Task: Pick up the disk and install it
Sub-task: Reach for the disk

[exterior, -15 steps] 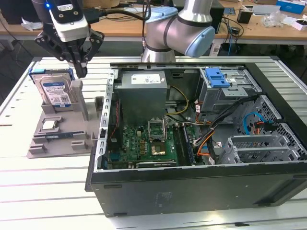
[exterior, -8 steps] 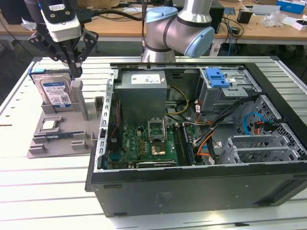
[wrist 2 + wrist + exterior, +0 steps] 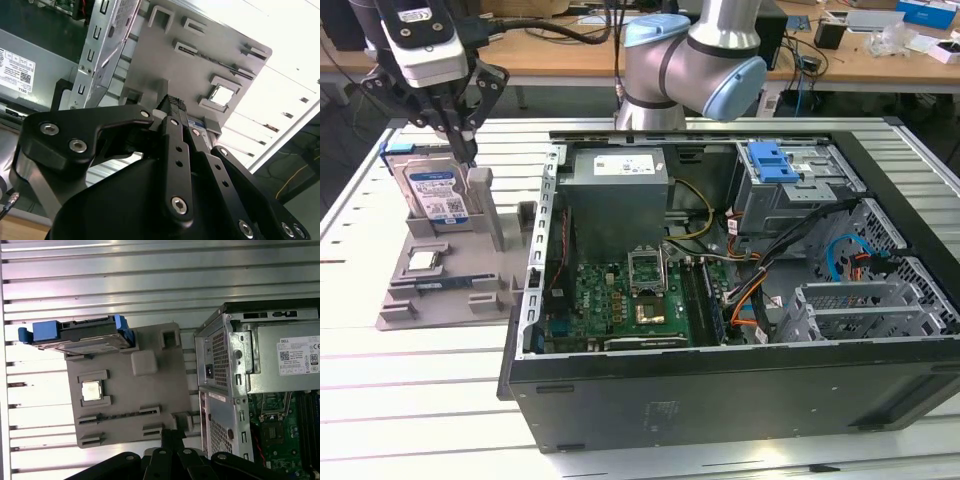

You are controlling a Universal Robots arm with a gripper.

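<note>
The disk [image 3: 435, 190] stands upright on its edge at the back of a grey holder [image 3: 450, 300] on the exterior view's left, its white-and-blue label facing forward and a blue bracket around it. The first wrist view shows the disk [image 3: 75, 335] edge-on at one end of the holder [image 3: 130, 400]. My gripper [image 3: 468, 152] hangs just above the holder, beside the disk's upper corner and apart from it. Its fingertips [image 3: 172, 434] lie together with nothing between them, and the second wrist view shows the gripper [image 3: 172, 107] the same way.
An open computer case [image 3: 720, 390] lies to the exterior view's right of the holder, with a drive bay and blue bracket [image 3: 770, 160] at its far corner. A small square chip [image 3: 423, 260] and a thin memory stick [image 3: 445, 283] rest in the holder. The arm's base [image 3: 690, 60] stands behind the case.
</note>
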